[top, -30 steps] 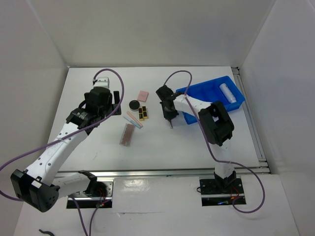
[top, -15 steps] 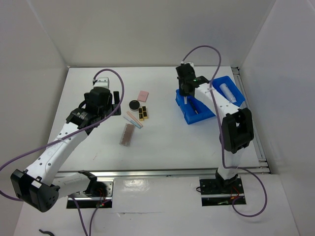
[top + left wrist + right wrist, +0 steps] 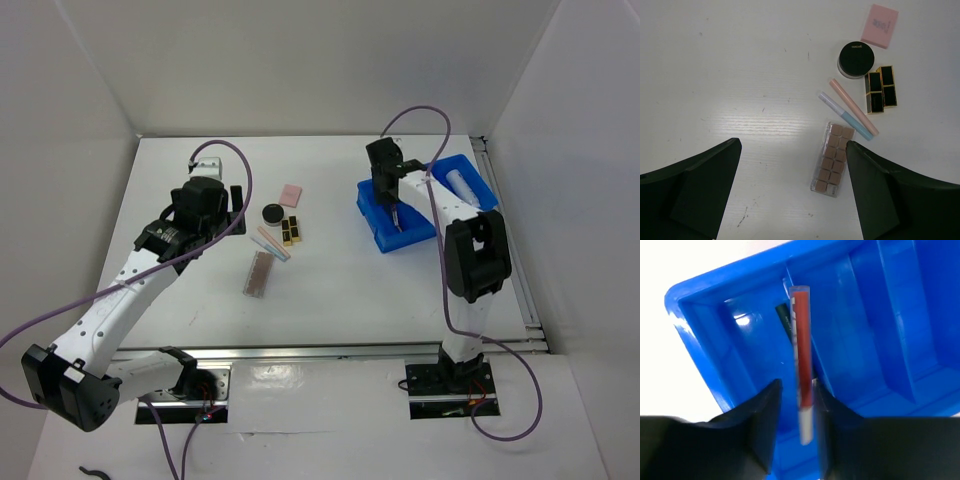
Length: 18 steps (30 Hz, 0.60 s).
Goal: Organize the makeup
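Observation:
My right gripper [image 3: 391, 200] hangs over the left compartment of the blue tray [image 3: 418, 238]. Its jaws stand slightly apart, and a red-and-white pencil [image 3: 802, 350] is loose between them, touching the right finger only, its lower end blurred. A dark pencil [image 3: 784, 320] lies in that compartment, and a white tube [image 3: 462, 185] lies at the tray's far right. My left gripper [image 3: 792, 145] is open above the table. Before it lie the brownish-pink palette [image 3: 834, 159], a pink pencil [image 3: 852, 106], a blue pencil [image 3: 847, 117], the black-and-gold palette [image 3: 880, 90], the round black compact [image 3: 856, 59] and the pink pad [image 3: 880, 26].
The tray sits tilted near the right rail [image 3: 510, 250] of the table. White walls close in the back and both sides. Purple cables loop above both arms.
The right arm swung from mid-table to over the tray, carrying the pencil. Its jaws have parted around the pencil. The tray has not moved. The left arm has not moved.

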Each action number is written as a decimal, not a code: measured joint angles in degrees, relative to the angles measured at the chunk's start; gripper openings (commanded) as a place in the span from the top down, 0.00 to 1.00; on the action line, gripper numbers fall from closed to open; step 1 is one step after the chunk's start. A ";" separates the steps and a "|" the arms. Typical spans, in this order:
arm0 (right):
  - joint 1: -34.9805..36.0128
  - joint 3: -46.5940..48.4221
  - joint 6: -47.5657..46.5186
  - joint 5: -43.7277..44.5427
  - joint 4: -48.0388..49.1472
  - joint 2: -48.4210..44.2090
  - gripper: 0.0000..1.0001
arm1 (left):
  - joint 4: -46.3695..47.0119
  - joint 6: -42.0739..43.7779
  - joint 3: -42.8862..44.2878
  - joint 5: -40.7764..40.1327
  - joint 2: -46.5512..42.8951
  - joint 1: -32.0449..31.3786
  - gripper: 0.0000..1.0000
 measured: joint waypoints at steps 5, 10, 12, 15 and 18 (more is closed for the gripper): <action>0.26 0.57 -0.11 0.00 -0.48 1.18 0.35 | 0.00 0.00 0.00 0.00 0.00 0.00 0.00; 2.60 3.89 0.22 -0.22 -0.90 1.16 0.58 | 0.00 0.00 0.00 -0.04 0.00 0.00 0.00; 5.31 5.90 0.79 -1.14 -1.09 1.14 0.58 | 0.00 -0.13 0.00 -0.33 0.00 0.00 0.00; 11.06 9.14 2.27 -4.02 -1.38 1.22 0.53 | -0.46 -1.11 0.00 -2.03 0.00 0.00 0.00; 17.68 13.14 3.45 -7.19 -1.84 2.73 0.50 | -1.86 -3.72 0.00 -4.61 0.00 -0.02 0.00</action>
